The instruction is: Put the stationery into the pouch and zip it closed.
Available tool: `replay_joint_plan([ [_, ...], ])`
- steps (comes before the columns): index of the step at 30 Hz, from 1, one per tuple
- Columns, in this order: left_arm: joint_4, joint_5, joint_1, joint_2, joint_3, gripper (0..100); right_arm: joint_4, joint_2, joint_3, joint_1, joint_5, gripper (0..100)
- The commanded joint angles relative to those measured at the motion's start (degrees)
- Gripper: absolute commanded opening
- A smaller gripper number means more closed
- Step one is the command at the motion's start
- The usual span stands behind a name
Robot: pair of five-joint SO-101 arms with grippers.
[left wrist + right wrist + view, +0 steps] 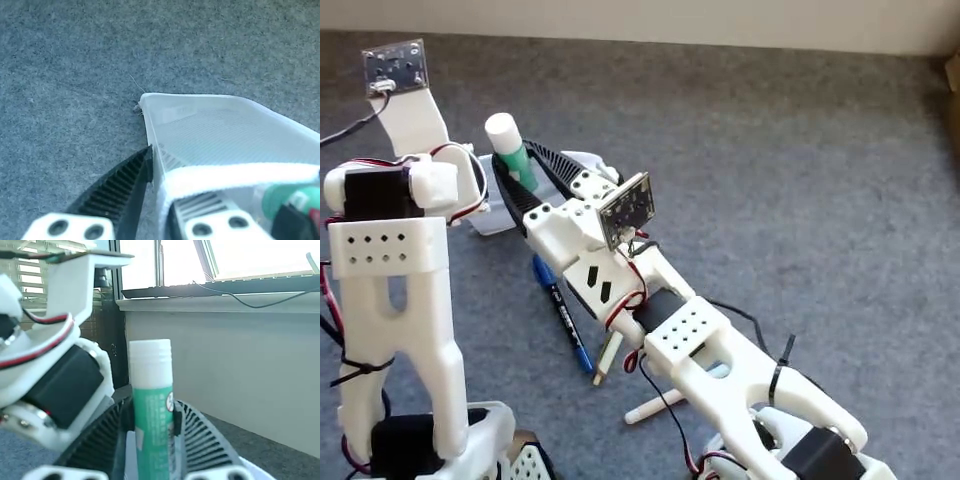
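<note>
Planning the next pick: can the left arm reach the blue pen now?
Probably not: its fingers grip the pouch edge, and the right arm lies over the pen's upper end.

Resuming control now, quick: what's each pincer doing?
Left pincer: closed on the pouch, at its edge.
Right pincer: closed on the glue stick.

White arms wearing black motors
Red cables are looping past screw holes; fingers are showing black ribbing.
</note>
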Motion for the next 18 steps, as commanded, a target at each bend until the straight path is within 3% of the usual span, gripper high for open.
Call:
replay_joint_plan([
  [1,-2.02,-0.18,0.48,-1.54,1.01,3,0.13,0.66,0.57,2.42,-0.26,1.1],
  [4,-2.46,-0.18,0.48,-1.54,1.36,3,0.13,0.57,0.66,2.42,-0.26,2.8],
  [9,-2.46,-0.18,0.48,-1.45,1.36,3,0.22,0.31,3.38,2.07,-0.26,15.8],
  [18,-4.48,-0.26,0.48,-1.54,4.09,3,0.13,0.31,4.00,2.24,-0.26,15.9],
])
